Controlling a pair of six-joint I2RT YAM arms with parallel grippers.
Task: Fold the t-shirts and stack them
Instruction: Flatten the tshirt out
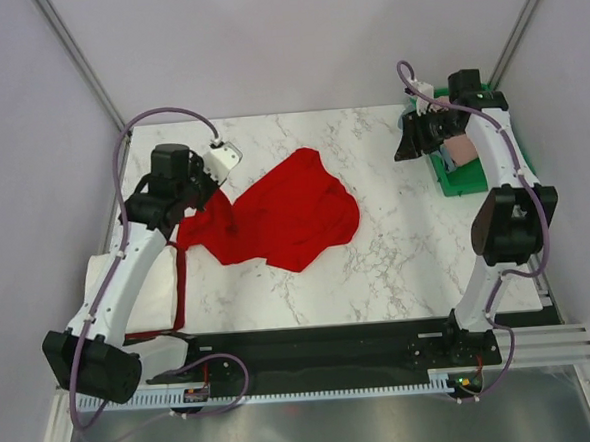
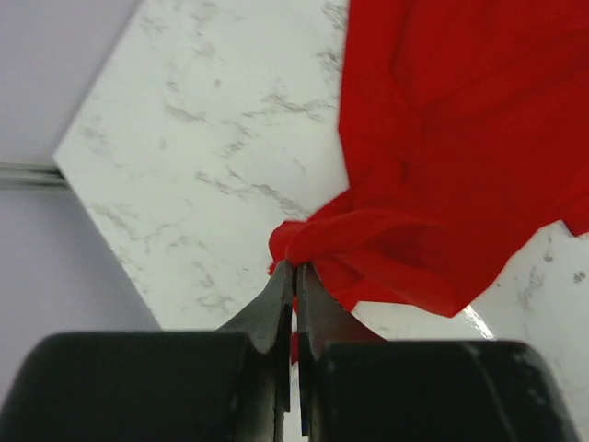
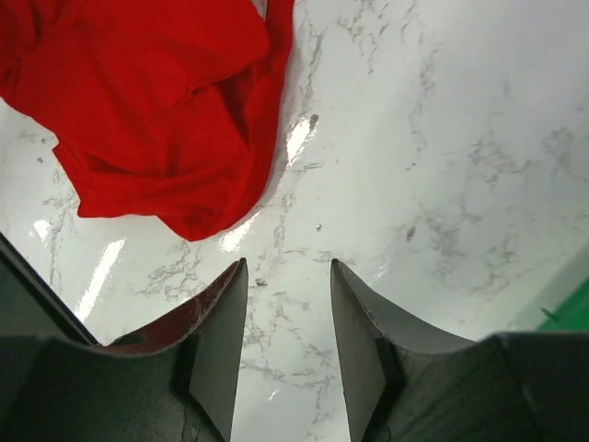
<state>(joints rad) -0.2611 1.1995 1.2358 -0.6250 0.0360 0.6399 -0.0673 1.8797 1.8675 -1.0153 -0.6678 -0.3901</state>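
The large red t-shirt [image 1: 285, 214] lies crumpled on the marble table, left of the middle. My left gripper [image 1: 189, 215] is shut on its left edge; in the left wrist view the jaws [image 2: 296, 267] pinch a bunched fold of the red t-shirt [image 2: 442, 138]. A thin red strip [image 1: 182, 288] near there is the edge of another red cloth under the folded white one. My right gripper [image 1: 410, 139] is open and empty above bare marble at the far right; in its wrist view [image 3: 287, 264] the red t-shirt [image 3: 156, 101] lies beyond the fingertips. A pale pink t-shirt [image 1: 463, 151] lies in the green tray.
The green tray [image 1: 451, 181] stands at the table's right edge, partly behind my right arm; its corner shows in the right wrist view [image 3: 571, 313]. A folded white cloth [image 1: 144, 285] lies at the left edge under my left arm. Grey walls enclose the table.
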